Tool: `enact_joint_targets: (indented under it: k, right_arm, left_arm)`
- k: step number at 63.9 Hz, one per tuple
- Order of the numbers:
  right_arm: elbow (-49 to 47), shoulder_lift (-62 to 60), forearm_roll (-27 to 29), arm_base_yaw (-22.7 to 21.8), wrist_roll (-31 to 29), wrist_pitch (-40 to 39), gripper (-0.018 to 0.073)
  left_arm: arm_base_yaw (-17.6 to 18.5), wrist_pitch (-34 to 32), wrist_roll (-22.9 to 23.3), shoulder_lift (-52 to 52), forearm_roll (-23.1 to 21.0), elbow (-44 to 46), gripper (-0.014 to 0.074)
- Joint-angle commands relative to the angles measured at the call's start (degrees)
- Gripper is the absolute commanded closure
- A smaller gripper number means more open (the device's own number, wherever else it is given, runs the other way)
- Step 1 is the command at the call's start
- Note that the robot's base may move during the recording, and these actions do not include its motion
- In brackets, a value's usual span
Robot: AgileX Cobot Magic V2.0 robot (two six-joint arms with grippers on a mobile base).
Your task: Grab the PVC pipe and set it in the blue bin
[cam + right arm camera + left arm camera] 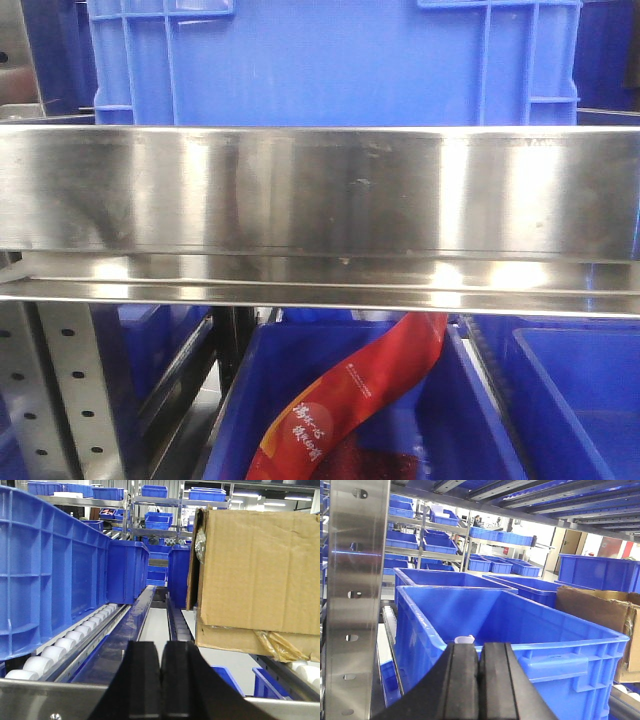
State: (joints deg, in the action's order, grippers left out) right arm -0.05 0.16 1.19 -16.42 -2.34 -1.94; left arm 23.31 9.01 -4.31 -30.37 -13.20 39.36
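Observation:
In the left wrist view my left gripper is shut, its black fingers pressed together. A small white rounded piece, the PVC pipe, pokes out just past the left fingertip, held above the near rim of a large open blue bin. Most of the pipe is hidden behind the fingers. The bin's inside looks bare where I can see it. My right gripper is shut and empty, low between two roller tracks. Neither gripper shows in the front view.
A steel upright stands close on the left. A cardboard box sits right of the bin and also shows in the right wrist view. A steel shelf rail crosses the front view, above a bin holding a red packet.

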Motion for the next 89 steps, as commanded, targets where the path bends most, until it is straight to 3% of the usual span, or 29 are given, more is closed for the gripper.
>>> enact_joint_targets:
  k: [1,49,57,64,74,83,89]
  right_arm:
    - [0.0,-0.2,-0.5,-0.4,-0.1,-0.8,0.0727]
    - [0.0,-0.2,-0.5,-0.4,-0.1,-1.0,0.0727]
    - [0.0,-0.2,-0.5,-0.4,-0.1,-1.0,0.0727]
    - [0.0,-0.2,-0.5,-0.4,-0.1,-1.0,0.0727]
    - [0.0,-0.2,-0.5,-0.4,-0.1,-1.0,0.0727]
    - [0.0,-0.2,-0.5,-0.4,-0.1,-1.0,0.0727]
    - [0.0,-0.2,-0.5,-0.4,-0.1,-1.0,0.0727]
  left_arm:
    - [-0.3,-1.0,0.4,0.4,-0.3,0.0,0.0708]
    - [-0.3,-0.6,0.4,0.6,-0.2,0.0,0.0708]
    - [-1.1,-0.3,0.4,2.0,-0.2,-3.4,0.0708]
    - [-3.2,-3.8,0.4,4.7,0.1,-10.4,0.0708]
    - [-7.3,-11.3,0.4,11.0,4.1,-22.5,0.0708]
    - [-12.2,-9.6,0.4,18.6,7.8,-30.3,0.0708]
    - [-15.8,-8.0,0.4,23.2,14.9,-34.2,0.0708]
